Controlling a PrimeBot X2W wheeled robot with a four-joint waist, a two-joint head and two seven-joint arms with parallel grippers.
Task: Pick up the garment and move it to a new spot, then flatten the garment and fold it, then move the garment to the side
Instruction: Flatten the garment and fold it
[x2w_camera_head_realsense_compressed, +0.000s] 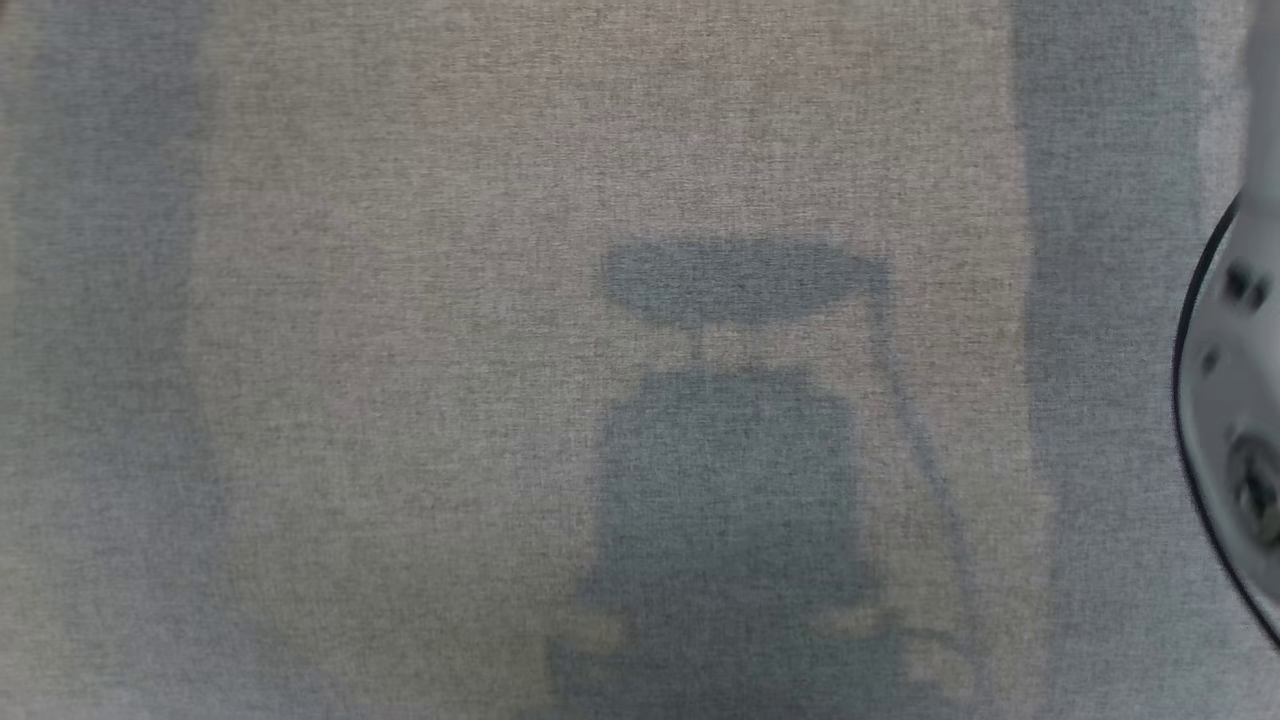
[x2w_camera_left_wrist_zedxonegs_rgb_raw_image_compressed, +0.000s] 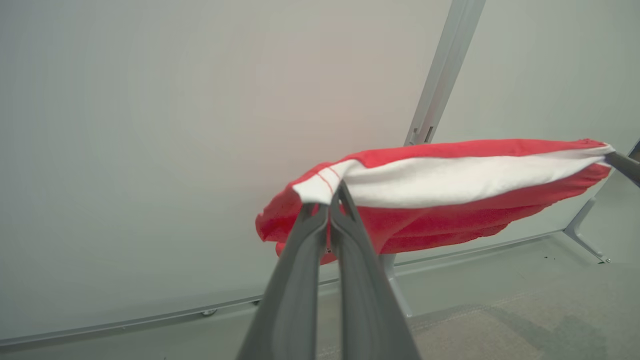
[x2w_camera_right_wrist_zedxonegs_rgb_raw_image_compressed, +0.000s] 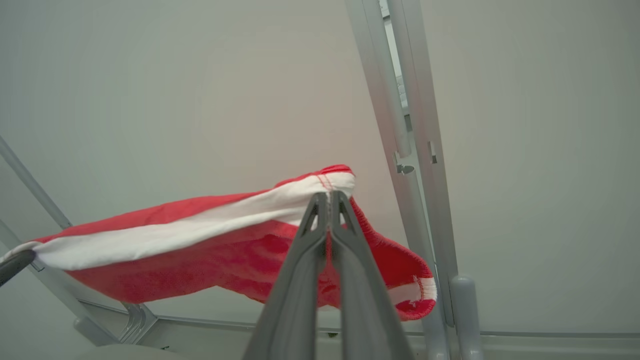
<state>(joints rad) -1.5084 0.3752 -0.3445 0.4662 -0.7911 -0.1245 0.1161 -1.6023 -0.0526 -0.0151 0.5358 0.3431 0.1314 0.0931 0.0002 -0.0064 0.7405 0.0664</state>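
The garment hangs in the air, pulled out lengthwise between the left gripper and the right gripper. A white band lies on top and red cloth bunches beneath, so its full shape is hard to read. Behind it stand pale wall panels on metal posts. The head view looks down on a grey woven surface crossed by shadow, with a pale forearm cut off at the right edge. Both grippers are pinched tight, each on a striped corner of the garment.
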